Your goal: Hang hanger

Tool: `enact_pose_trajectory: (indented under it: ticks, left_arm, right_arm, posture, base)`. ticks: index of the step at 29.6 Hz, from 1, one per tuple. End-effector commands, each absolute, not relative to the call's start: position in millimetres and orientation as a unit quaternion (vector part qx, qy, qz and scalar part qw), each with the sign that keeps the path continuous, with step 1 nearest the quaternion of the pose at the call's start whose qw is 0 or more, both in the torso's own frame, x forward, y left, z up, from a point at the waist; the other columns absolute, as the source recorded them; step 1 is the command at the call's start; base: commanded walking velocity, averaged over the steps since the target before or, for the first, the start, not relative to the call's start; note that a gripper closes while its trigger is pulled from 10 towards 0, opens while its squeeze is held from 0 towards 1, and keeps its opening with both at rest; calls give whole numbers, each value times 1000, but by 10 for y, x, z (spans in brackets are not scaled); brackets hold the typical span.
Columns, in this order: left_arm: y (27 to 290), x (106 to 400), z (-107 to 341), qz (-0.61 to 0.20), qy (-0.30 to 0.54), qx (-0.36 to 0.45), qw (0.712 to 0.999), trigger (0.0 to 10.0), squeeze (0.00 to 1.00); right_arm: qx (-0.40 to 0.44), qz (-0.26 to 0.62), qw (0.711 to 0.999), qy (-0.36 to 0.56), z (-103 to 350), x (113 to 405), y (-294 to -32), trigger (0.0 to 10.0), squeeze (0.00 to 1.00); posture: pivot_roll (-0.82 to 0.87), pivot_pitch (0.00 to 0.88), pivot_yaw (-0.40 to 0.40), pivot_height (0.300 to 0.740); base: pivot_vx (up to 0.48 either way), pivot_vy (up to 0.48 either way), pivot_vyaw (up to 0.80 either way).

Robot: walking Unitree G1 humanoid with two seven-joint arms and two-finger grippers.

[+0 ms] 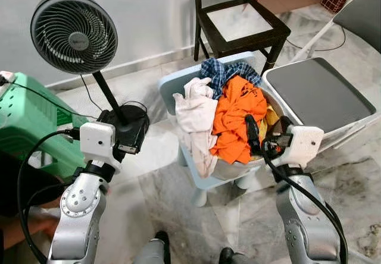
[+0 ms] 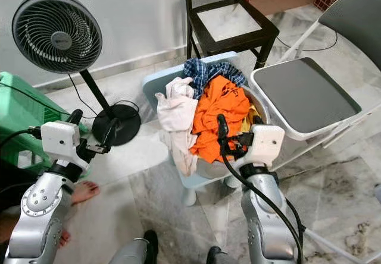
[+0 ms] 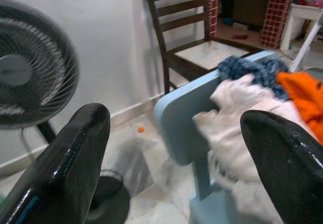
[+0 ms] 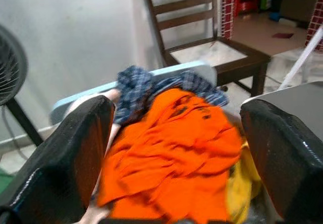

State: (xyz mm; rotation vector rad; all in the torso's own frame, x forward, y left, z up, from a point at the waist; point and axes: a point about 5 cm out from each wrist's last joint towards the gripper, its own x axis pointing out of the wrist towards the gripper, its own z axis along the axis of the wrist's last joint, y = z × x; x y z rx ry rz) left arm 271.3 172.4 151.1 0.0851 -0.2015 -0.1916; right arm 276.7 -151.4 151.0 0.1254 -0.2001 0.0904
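Clearly, no hanger can be made out in the pile, so the step in hand is judged to be a search among the clothes.

From the head views, the right gripper [image 1: 266, 134] hovers at the near rim of the pile, its fingers just beside the orange shirt [image 1: 238, 118]. The left gripper [image 2: 89, 134] is well apart from the clothes, with the fan [image 2: 56, 33] beyond its fingers and a green crate [image 1: 27, 118] at its outer side.

Through the left wrist view, the fingers [image 3: 60, 168] are spread wide and hold nothing; between them stand the blue chair [image 3: 179, 123] and a white cloth [image 3: 242, 118].

Through the right wrist view, the fingers [image 4: 70, 158] are also wide and empty, with the orange shirt between them and a plaid cloth [image 4: 136, 88] farther on.

To do this well, the right gripper should probably come down slowly and lift the cloth aside. The grey seat [image 1: 318, 91] is near its outer finger, so room there is small; toward the fan the floor is more open.
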Motion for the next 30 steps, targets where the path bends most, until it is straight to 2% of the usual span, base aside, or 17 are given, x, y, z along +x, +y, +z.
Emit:
enact_pose_trajectory:
  ticks: [1, 12, 19, 30]
  left_arm:
    - [1726, 2690, 1450, -97, -88, 40, 991, 10000, 0]
    - [1714, 2680, 1425, -101, -80, 37, 991, 10000, 0]
    - [1688, 2657, 1316, -99, -62, 33, 993, 10000, 0]
    - [1617, 2929, 1180, -117, -21, 30, 992, 10000, 0]
  right_arm:
    - [62, 37, 994, -87, 1435, 2747, -1558, 10000, 0]
    - [57, 43, 994, -86, 1433, 2737, -1534, 10000, 0]
    - [51, 52, 994, -81, 1431, 2735, -1523, 10000, 0]
    - [41, 64, 994, -84, 1469, 2751, -1465, 10000, 0]
  posture:
    - [163, 219, 20, 740]
    - [166, 239, 11, 740]
    - [166, 259, -7, 740]
    - [156, 290, -16, 740]
  base:
    - [386, 0, 0]
    - [339, 0, 0]
    - [0, 0, 0]
    - [0, 0, 0]
